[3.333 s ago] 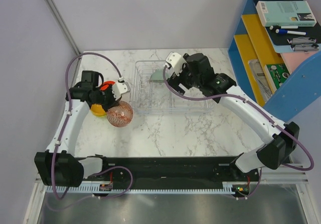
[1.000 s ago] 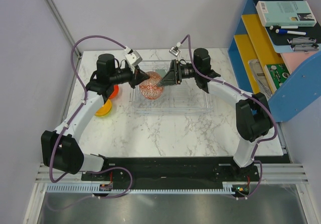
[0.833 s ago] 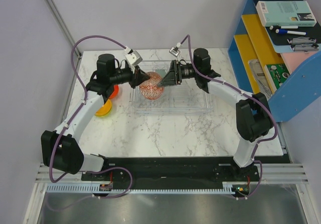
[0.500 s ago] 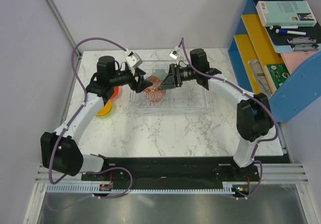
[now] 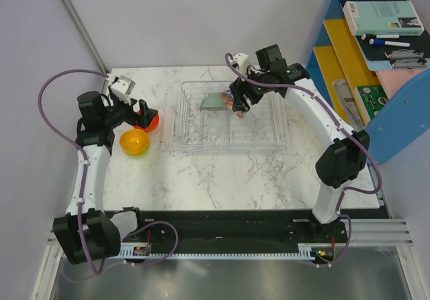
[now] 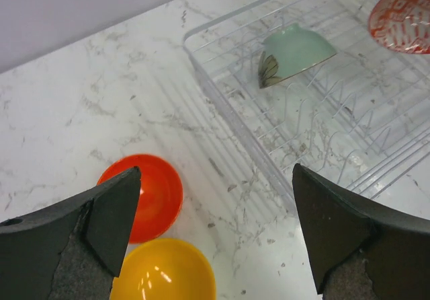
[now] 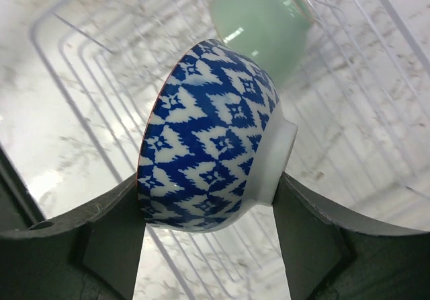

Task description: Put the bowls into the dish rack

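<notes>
Right gripper pinches zigzag bowl over dish rack; left gripper spread, empty. Best seated edgewise between ribs, right of grey-green bowl.

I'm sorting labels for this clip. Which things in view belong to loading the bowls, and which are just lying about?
Part of the job: dish rack; pale green bowl in it; blue-patterned bowl held by the right pincer; red-orange bowl and yellow bowl on the table.
Just lying about: book, pens and green board on the blue shelf unit.
</notes>
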Controlling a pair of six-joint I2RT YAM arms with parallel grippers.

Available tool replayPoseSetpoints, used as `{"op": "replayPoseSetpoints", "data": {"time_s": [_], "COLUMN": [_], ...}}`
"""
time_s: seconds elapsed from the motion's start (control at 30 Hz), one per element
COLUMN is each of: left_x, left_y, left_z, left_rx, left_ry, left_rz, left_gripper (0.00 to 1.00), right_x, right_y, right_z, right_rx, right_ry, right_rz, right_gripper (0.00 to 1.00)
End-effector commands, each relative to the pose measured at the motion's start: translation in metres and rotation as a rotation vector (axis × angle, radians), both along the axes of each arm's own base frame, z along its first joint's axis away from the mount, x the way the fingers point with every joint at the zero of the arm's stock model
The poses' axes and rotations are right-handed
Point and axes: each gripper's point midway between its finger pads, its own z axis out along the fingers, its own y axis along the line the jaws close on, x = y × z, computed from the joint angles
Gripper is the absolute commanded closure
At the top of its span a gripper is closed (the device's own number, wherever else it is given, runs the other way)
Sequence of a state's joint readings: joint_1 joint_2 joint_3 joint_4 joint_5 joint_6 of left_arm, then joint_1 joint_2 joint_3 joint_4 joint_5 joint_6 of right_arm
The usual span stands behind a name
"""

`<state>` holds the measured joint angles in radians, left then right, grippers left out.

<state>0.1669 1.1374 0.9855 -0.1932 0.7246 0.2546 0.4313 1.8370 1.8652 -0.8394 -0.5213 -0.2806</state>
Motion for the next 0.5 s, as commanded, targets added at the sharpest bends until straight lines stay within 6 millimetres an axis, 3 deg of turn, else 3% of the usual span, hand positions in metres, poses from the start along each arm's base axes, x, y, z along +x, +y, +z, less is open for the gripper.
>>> {"op": "replayPoseSetpoints", "data": {"time_s": [0.0, 0.13, 0.27, 0.47], "left_x": [-0.011, -0.019, -0.023, -0.022], "left_y": [0.035, 0.049, 0.057, 0.055], "left_z": [-0.017, -0.035, -0.034, -0.036], "left_rx": [0.016, 0.005, 0.011, -0.004], "left_ry": [0.06, 0.07, 0.056, 0.065], "left_rz": [0.14, 0.21, 0.246, 0.233], "left_gripper": [0.0, 0.0, 0.0, 0.0], "right_x": [0.014, 0.009, -0.007, -0.013], "right_y": [-0.031, -0.026, -0.006, 0.015], "right_z": [-0.009, -0.015, -0.022, -0.032], "right_rx": [-0.272, -0.368, -0.441, -0.488], "right_ry": [-0.135, -0.177, -0.214, -0.232], "right_rz": [0.043, 0.086, 0.151, 0.184], "right_gripper": [1.0, 1.0, 1.0, 1.0]}}
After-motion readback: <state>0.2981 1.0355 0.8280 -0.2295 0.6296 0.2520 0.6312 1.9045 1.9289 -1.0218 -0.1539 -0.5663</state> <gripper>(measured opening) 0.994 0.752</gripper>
